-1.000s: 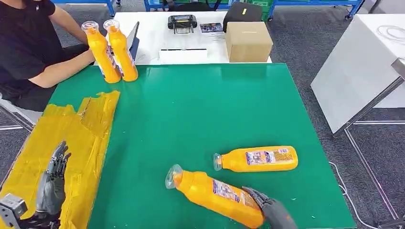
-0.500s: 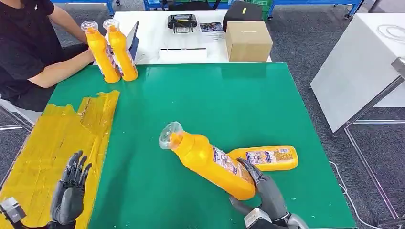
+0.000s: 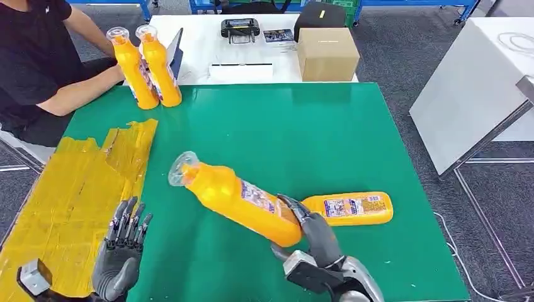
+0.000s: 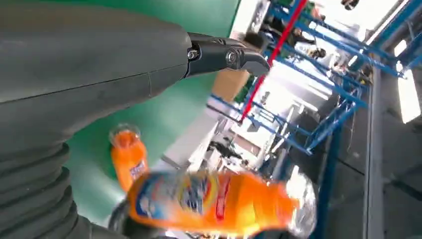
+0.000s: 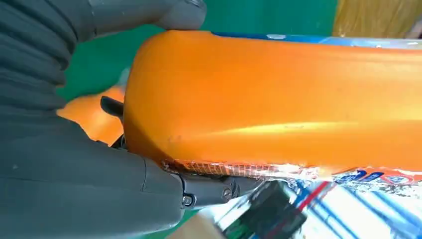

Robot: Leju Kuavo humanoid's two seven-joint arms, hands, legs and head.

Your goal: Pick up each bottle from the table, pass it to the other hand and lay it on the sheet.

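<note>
Orange plastic bottle (image 3: 236,201) gripped at base by right hand (image 3: 313,234), tilted above green table (image 3: 302,135); left hand (image 3: 121,253) fingers (image 3: 129,217) spread, empty, beside yellow sheet (image 3: 69,195).

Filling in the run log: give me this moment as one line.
right hand: holds bottle off table, cap toward sheet | left hand: open by sheet | second bottle: lying on table

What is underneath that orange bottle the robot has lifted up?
Under the lifted bottle lies the green table. The right hand grips its base, just beside a second bottle lying flat. The table directly beneath the hand is hidden.
</note>
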